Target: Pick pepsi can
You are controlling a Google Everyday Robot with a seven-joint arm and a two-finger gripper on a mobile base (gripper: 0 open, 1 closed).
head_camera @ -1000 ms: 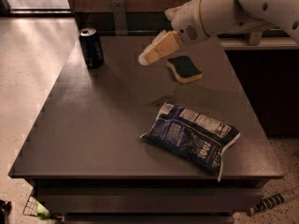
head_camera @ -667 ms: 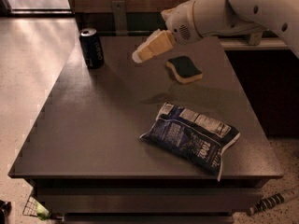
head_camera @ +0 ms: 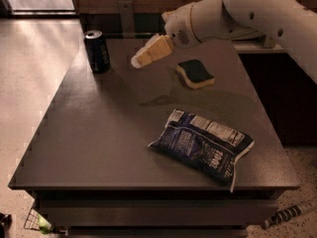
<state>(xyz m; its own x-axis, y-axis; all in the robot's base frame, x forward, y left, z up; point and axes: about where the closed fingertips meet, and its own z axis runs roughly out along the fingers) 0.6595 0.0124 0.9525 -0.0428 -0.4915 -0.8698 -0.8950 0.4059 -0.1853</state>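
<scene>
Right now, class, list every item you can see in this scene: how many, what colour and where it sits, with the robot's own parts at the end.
pepsi can: one, dark navy with a silver top, upright near the table's far left corner.
sponge: one, dark top over a tan base, far right part of the table.
snack bag: one, dark blue and white, crinkled, lying flat near the front right.
table: one, dark grey, carrying all three.
arm: one, white, reaching in from the upper right.
gripper: one, tan, above the table between can and sponge, apart from the can.
</scene>
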